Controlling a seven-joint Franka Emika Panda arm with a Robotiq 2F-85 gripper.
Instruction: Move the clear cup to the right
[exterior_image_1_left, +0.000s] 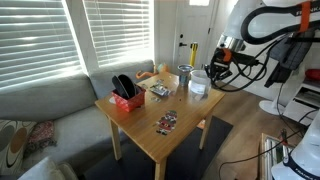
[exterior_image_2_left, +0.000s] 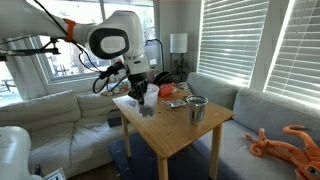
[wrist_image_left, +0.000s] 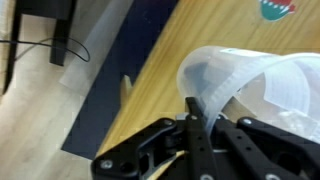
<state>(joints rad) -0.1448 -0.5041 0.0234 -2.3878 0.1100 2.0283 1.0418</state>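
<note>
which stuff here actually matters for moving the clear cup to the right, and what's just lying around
Part of the job:
clear cup
gripper, at the cup's rim

Just lying about:
grey tumbler
red box
packets
orange octopus toy on the sofa

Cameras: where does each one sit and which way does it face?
Exterior view: raised, off a table corner, facing blinds; arm enters at picture right.
Exterior view: across the table, facing sofa and window; arm at picture left.
Wrist view: above hand, looking down at clear cup.
Shared: all three show hand and clear cup.
</note>
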